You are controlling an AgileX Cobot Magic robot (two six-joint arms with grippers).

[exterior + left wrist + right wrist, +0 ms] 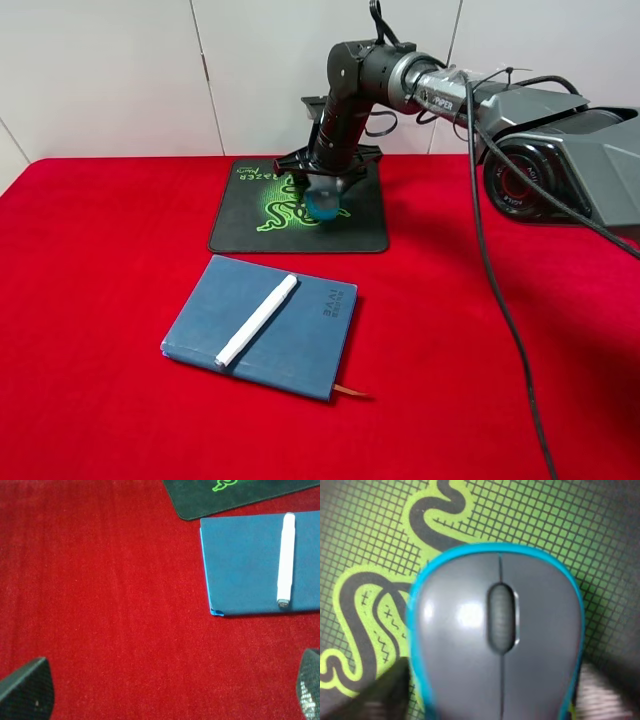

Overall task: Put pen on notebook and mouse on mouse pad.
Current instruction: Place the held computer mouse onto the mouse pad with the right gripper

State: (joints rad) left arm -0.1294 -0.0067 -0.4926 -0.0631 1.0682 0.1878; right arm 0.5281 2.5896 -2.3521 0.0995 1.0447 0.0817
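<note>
The pen (257, 320) lies on the notebook (300, 345) — behind it, the mouse (325, 204) on the mouse pad (365, 225).

Green "RAZER" lettering marks the mouse pad (360, 225) corner; "PIPER" is printed on the right arm (440, 100).

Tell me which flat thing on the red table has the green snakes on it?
The black mouse pad, under the right tool and the mouse. The blue notebook has no snakes, only a white pen lying on it.
</note>
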